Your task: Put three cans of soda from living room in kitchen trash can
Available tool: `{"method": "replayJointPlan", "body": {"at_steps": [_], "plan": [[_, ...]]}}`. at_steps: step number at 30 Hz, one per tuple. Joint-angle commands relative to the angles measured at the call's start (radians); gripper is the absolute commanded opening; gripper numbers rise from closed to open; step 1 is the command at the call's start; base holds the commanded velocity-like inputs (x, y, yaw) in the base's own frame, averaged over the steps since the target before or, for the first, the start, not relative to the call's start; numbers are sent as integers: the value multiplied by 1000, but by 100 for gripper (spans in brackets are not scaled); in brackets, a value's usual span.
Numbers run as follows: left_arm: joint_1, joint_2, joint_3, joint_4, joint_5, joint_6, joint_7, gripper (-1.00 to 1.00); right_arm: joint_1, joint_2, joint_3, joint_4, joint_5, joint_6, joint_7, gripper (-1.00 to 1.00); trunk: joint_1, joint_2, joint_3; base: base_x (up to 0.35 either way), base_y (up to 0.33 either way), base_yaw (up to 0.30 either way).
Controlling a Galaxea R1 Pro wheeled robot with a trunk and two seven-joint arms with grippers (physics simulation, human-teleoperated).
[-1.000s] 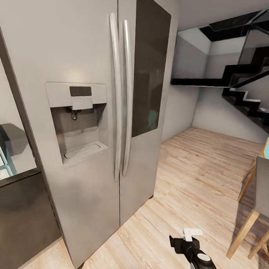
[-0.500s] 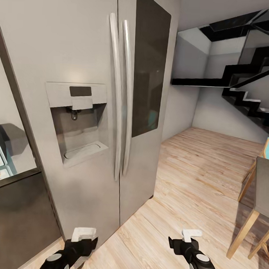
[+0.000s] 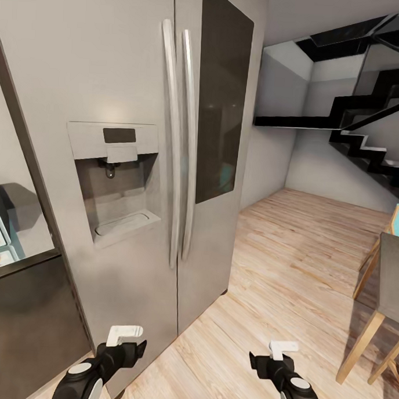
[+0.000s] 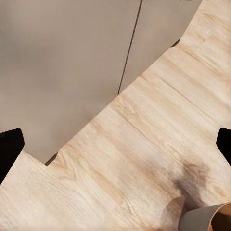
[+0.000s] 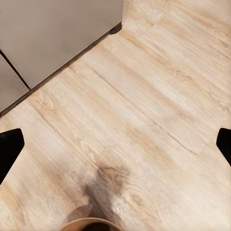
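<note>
The can of soda and the tash can are out of view. I face a tall steel fridge [image 3: 137,162] from close by. My left gripper [image 3: 122,342] hangs low in front of the fridge's bottom edge. My right gripper [image 3: 279,353] hangs over the wood floor [image 3: 289,261]. In the left wrist view the left gripper [image 4: 115,144] is open, its dark fingertips [image 4: 9,151] far apart with only floor and fridge base between them. The right gripper [image 5: 115,144] is open too, with bare planks between its fingertips [image 5: 9,147].
The fridge has a water dispenser [image 3: 116,178] and two long handles [image 3: 182,140]. A dark cabinet [image 3: 20,325] stands to its left. A wooden chair [image 3: 384,300] is at the right edge. Black stairs [image 3: 370,143] rise at the back right, with open floor leading there.
My left arm has risen into the head view at the bottom left and now sits slightly higher than half a second ago. The right gripper has barely moved.
</note>
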State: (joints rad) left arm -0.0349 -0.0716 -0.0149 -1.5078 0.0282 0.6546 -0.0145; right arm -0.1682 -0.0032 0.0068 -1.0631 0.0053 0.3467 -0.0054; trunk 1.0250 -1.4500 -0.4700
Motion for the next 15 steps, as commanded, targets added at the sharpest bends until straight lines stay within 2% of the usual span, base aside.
{"method": "replayJointPlan", "body": {"at_steps": [1, 6, 15], "plan": [[0, 0, 0, -1, 0, 0, 0, 100, 0, 0, 0, 2, 0, 0, 0, 100, 0, 0, 0, 0, 0, 0], [-2, 0, -2, -7, 1, 2, -2, 100, 0, 0, 1, 28, 1, 0, 0, 100, 0, 0, 0, 0, 0, 0], [-30, -1, -1, -75, 5, 14, -1, 100, 0, 1, 4, 41, 3, 0, 0, 100, 0, 0, 0, 0, 0, 0]]}}
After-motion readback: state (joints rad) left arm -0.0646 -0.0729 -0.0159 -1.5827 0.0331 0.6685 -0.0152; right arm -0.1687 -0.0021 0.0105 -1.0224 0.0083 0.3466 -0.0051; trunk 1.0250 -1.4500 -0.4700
